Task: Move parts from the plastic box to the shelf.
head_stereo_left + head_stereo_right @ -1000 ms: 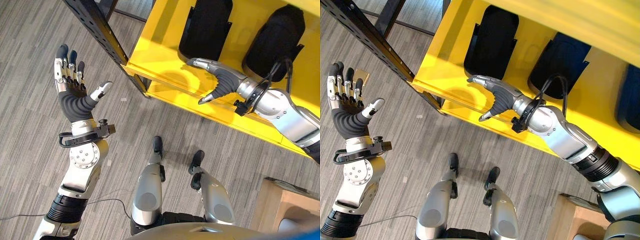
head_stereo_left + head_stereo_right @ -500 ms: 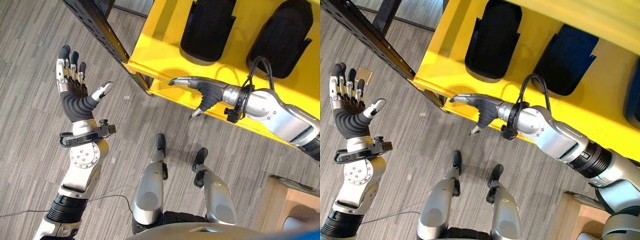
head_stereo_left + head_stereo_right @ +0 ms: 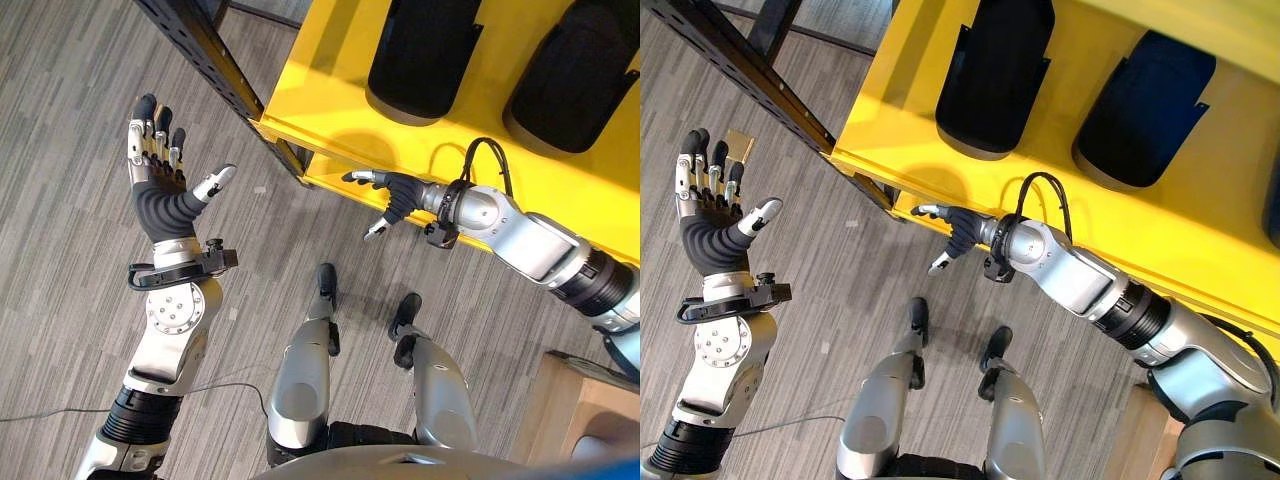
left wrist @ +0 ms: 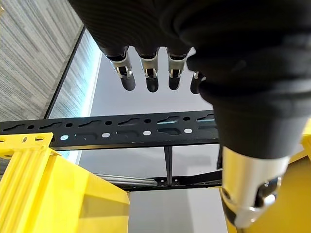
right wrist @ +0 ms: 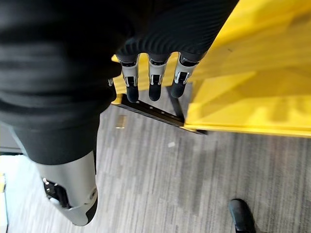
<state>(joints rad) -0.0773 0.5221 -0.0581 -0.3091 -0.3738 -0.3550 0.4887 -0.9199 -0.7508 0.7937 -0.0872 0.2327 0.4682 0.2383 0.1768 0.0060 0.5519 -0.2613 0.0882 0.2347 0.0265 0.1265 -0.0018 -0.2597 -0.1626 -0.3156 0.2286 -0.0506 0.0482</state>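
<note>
Left hand (image 3: 160, 205): raised over the grey plank floor (image 3: 60, 260), palm facing inward. Its fingers (image 3: 150, 150) are straight and slightly spread, the thumb held out to one side. The hand holds nothing and touches nothing. In the left wrist view the fingertips (image 4: 148, 80) hang free in front of a black perforated rack post (image 4: 121, 131).

Black rack post (image 3: 210, 70): runs diagonally between the left hand and the yellow shelf (image 3: 320, 80), meeting the shelf at its near corner.

Right hand (image 3: 385, 195): positioned at the front edge of the yellow shelf, just below its lip, with the arm reaching in from the right. Its fingers (image 5: 153, 80) are extended and relaxed, apart from the thumb, and clamp nothing. The palm is empty.

Parts: two black parts (image 3: 420, 50) (image 3: 575, 80) rest on the yellow shelf surface, side by side, behind the right hand and clear of it.
</note>
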